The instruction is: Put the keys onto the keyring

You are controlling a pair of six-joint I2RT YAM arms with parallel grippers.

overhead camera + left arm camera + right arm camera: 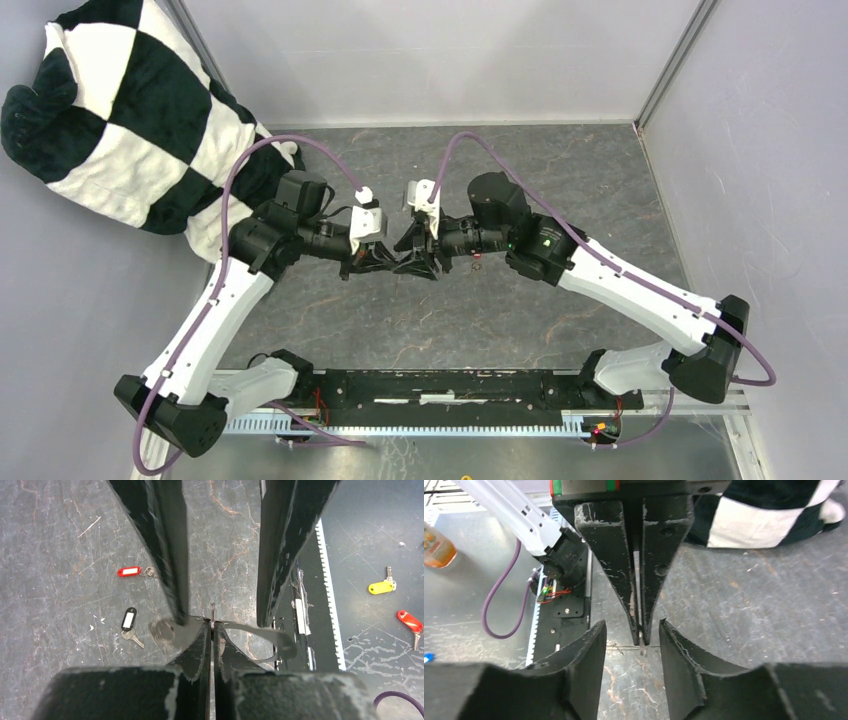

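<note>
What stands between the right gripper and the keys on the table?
Nothing visible: the black-tagged key and red-tagged key lie uncovered on the table, off to one side of the open right gripper, which straddles the keyring pinched in the left gripper.

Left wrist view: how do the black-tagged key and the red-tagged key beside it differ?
The red-tagged key lies across the picture, its metal part mostly hidden; the black-tagged key lies up-and-down, metal blade in full view. Both carry white labels and rest on the table.

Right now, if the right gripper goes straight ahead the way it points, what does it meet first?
The left gripper, shut on a thin metal piece, probably the keyring, close ahead.
</note>
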